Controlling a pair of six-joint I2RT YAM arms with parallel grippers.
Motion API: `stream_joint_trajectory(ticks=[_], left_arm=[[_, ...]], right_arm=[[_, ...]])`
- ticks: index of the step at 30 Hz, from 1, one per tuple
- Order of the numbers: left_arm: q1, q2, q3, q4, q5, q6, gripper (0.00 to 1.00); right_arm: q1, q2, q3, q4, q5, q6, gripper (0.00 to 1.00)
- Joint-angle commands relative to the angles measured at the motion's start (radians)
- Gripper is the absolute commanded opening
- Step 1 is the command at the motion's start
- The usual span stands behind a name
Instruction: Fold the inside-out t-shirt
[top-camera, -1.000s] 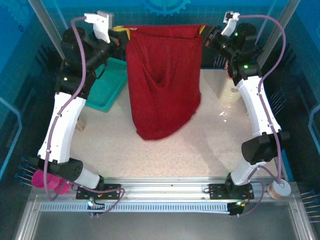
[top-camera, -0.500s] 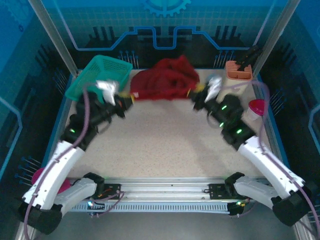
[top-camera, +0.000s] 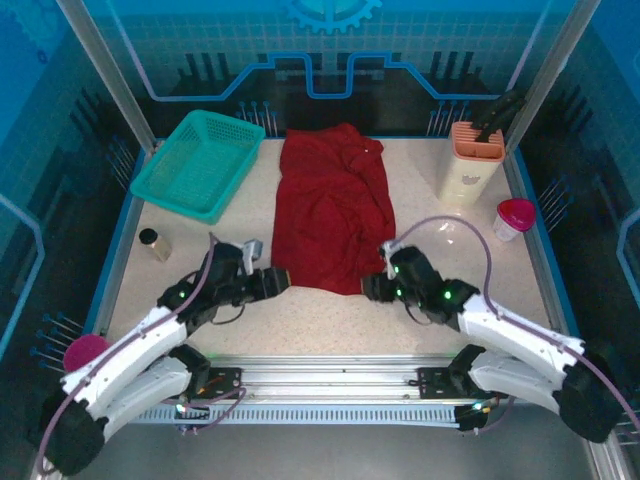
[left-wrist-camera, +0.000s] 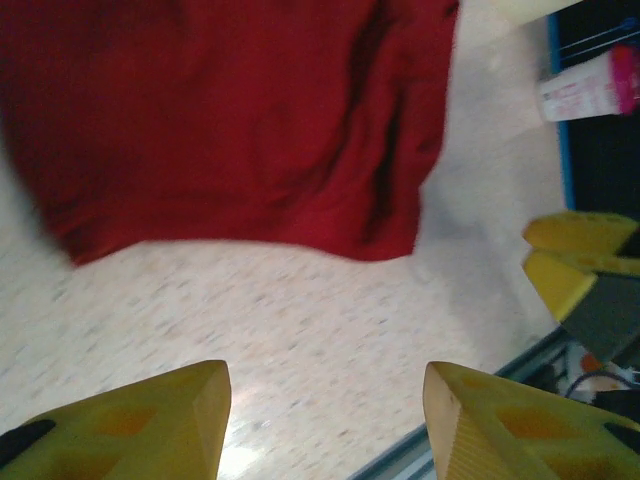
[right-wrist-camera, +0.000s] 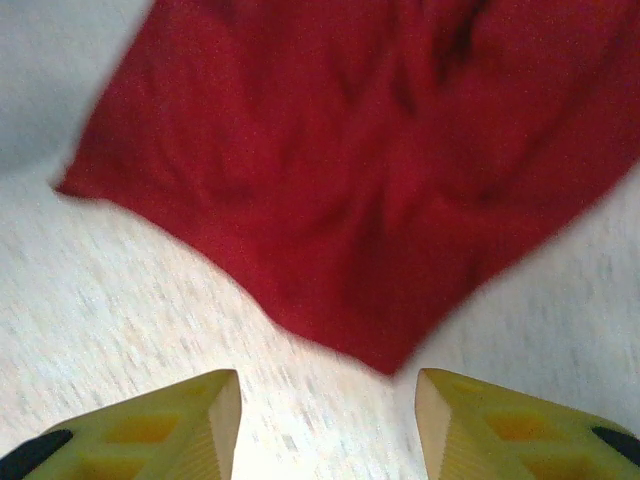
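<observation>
T-shirt (top-camera: 330, 215) flat, long axis running near-to-far

Top external camera: high at the near side, looking down on the whole table (top-camera: 300, 320). Wrist cameras: low and close, both facing the t-shirt (top-camera: 330, 215) near hem.

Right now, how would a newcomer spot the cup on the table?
Go to the right edge of the table. Between the tall cream and orange holder and the right arm stands the cup. It is small and pale, with a pink lid.
</observation>
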Motion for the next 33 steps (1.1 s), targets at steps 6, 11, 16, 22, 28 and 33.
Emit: stream_joint_trajectory(ticks=[6,11,16,22,28,33], left_arm=[[-0.027,0.543,0.335,0.097,-0.047,0.141,0.54],[-0.027,0.745,0.384,0.158,-0.144,0.17,0.37],[-0.054,0.655,0.129,0.197,-0.21,0.106,0.01],[-0.269,0.267,-0.106,-0.069,-0.324,-0.107,0.0],[-0.347,0.033,-0.065,-0.116,-0.33,-0.172,0.11],[-0.32,0.168,0.183,-0.198,-0.402,-0.023,0.39]], right_arm=[[-0.111,0.46,0.25,0.158,-0.033,-0.015,0.57],[-0.097,0.522,0.167,0.21,-0.092,0.048,0.42],[-0.087,0.409,-0.001,0.101,0.006,0.112,0.17],[-0.076,0.186,0.007,-0.107,-0.121,0.096,0.04],[-0.115,0.315,0.229,-0.009,-0.081,-0.006,0.41],[-0.149,0.616,0.444,0.13,-0.009,-0.043,0.51]])
